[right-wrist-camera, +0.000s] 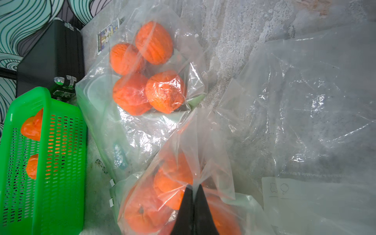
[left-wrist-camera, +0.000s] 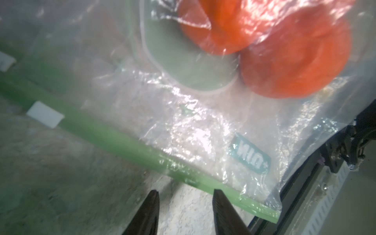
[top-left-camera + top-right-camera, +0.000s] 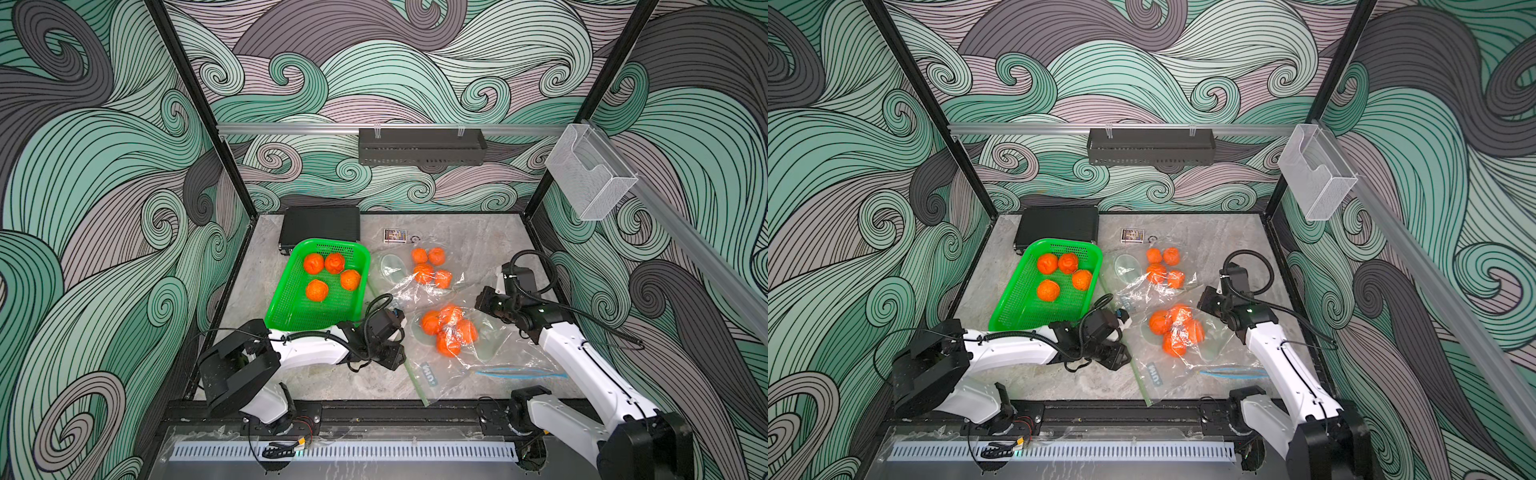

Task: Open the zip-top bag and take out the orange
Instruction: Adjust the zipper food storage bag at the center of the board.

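**Item 1, task object.** The zip-top bag (image 3: 446,376) is clear film and lies on the table (image 3: 324,386) near its front edge, between my two arms. It holds a cluster of oranges (image 3: 449,332), bunched at the end away from the seal. The seal is a green zip strip (image 2: 114,132) that lies flat on the table and carries a white tab (image 2: 45,115). Along the stretch I can see, it looks closed.

**Item 2.** My right gripper (image 1: 194,188) has its fingers together, pinching a fold of the bag's film just above the oranges. The film rises in a peak to the tips.

**Item 3.** My left gripper (image 2: 186,192) has its fingers apart and sits low over the table. The tips are at the near edge of the green strip, close to the bag's corner, and only bare table shows between them.

**Item 4, surroundings.**
- A second bag (image 3: 409,291) of oranges lies farther back.
- A green basket (image 3: 279,291) beside it holds four loose oranges.
- An empty bag (image 1: 305,101) lies flat to the right.

**Step in hand (my reading).** This is the opening step. The body of the bag is anchored and the seal has not yet been taken.

**Next move calls for.**
- Ease the left fingers forward until the strip sits between them.
- Close on one lip only, or on the tab.
- Pull away from the right-hand pinch so the seam parts.

**Risks.** I could clamp both lips together, or the film could slip.
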Robot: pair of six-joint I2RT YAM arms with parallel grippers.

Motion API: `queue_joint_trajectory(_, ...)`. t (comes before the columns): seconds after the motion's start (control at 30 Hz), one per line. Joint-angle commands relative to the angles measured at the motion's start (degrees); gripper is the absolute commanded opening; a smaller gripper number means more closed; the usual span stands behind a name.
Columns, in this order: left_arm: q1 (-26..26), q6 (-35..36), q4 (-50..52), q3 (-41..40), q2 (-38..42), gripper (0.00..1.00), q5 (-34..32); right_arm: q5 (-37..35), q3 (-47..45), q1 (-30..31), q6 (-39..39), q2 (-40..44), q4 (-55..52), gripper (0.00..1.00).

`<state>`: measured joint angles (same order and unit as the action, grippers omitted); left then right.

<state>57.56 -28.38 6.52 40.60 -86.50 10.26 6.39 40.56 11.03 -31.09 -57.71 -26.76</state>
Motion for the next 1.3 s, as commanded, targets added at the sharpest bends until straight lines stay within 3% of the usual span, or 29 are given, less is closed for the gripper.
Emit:
queue_joint_trajectory(0.0, 0.06, 3.37, -1.01, 2.03, -1.60, 0.42, 0.95, -0.76, 3.57, 0.19, -0.23, 1.68, -2.73, 0.00)
queue_joint_trajectory(0.23, 0.01, 0.49, -6.35, -6.24, 3.43, 0.21, 0.75, -2.73, 2.79, 0.22, -0.41, 1.96, -3.75, 0.00)
queue_joint_trajectory(0.43, 0.06, -0.37, -8.56, -6.54, 0.05, 0.20, 1.81, -3.64, 3.76, 0.22, 0.03, 2.82, -5.54, 0.00)
queue_joint_trajectory(0.6, 0.08, -0.18, -9.58, -5.62, -3.34, 0.21, 1.65, 7.69, 4.95, 0.20, -2.41, 6.29, -2.75, 0.00)
queue_joint_trajectory(0.73, 0.05, -0.10, -9.93, -6.05, -3.84, 0.21, 1.84, 12.63, 6.86, 0.22, -3.53, 7.39, -5.35, 0.00)
queue_joint_trajectory(1.27, 0.01, -0.45, -9.73, -6.03, -4.29, 0.22, 1.30, 16.34, 7.08, 0.12, -2.52, 12.44, -10.02, 0.00)
